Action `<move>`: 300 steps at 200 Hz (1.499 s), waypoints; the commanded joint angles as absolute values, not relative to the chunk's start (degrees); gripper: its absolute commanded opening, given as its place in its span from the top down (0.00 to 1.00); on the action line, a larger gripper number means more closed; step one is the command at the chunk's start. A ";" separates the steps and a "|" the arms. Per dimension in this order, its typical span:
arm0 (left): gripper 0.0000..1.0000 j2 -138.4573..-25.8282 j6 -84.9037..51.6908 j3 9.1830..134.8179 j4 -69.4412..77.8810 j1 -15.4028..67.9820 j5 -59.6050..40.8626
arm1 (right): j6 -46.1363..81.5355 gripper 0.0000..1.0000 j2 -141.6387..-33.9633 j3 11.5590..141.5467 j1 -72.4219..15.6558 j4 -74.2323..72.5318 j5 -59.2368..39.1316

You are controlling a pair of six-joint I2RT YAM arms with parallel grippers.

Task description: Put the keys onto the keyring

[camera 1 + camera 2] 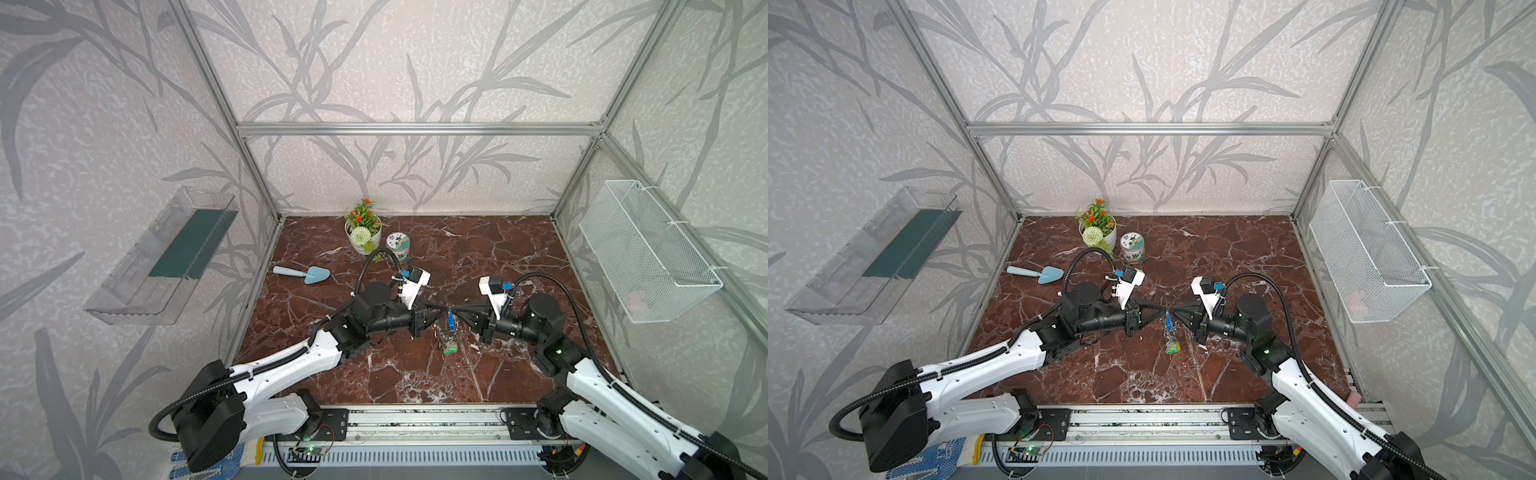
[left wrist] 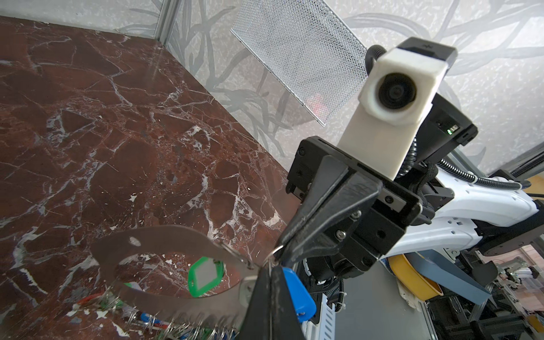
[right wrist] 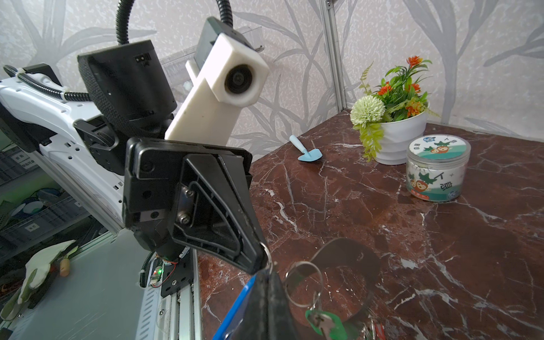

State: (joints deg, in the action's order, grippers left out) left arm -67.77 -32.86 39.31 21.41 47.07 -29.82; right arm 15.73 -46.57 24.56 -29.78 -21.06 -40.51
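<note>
Both grippers meet tip to tip above the middle of the marble table. My left gripper [image 1: 444,309] [image 2: 270,294] is shut, and the end of the keyring [image 2: 164,238], a flat grey metal plate, runs in between its fingers. The plate hangs below the tips [image 1: 449,337], its lower edge fringed with small rings and coloured keys. My right gripper [image 1: 456,311] [image 3: 268,294] is shut on the small split ring of the blue key [image 1: 449,322] [image 2: 297,294], which dangles between the two tips. A green key [image 3: 323,322] hangs from a larger ring beside the plate [image 3: 347,253].
At the back of the table stand a white flower pot [image 1: 363,232] and a printed jar [image 1: 397,245]. A light blue trowel [image 1: 303,274] lies at the left. A wire basket [image 1: 648,253] hangs on the right wall, a clear shelf [image 1: 166,257] on the left.
</note>
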 commanded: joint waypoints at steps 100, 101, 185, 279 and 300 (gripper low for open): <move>1.00 -67.93 -35.43 44.23 14.19 46.68 -25.95 | 14.59 1.00 -45.22 24.87 -30.74 -24.06 -41.06; 1.00 -67.93 -35.42 44.22 14.13 46.72 -25.94 | 14.59 1.00 -45.20 24.87 -30.75 -24.03 -41.05; 1.00 -69.29 -35.33 43.48 16.71 46.76 -31.45 | 14.33 1.00 -45.18 24.70 -30.75 -24.08 -40.51; 1.00 -62.62 -28.84 42.93 9.90 46.27 -27.60 | 13.71 1.00 -44.82 24.61 -30.76 -23.21 -38.74; 1.00 -61.11 -25.36 43.50 5.22 46.06 -26.37 | 13.62 1.00 -44.65 24.61 -30.76 -23.03 -38.54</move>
State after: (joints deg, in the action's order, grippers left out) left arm -63.44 -30.68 42.72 10.92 46.41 -28.42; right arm 14.48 -46.19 24.25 -30.44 -20.25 -38.70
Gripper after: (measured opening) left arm 0.048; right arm 0.050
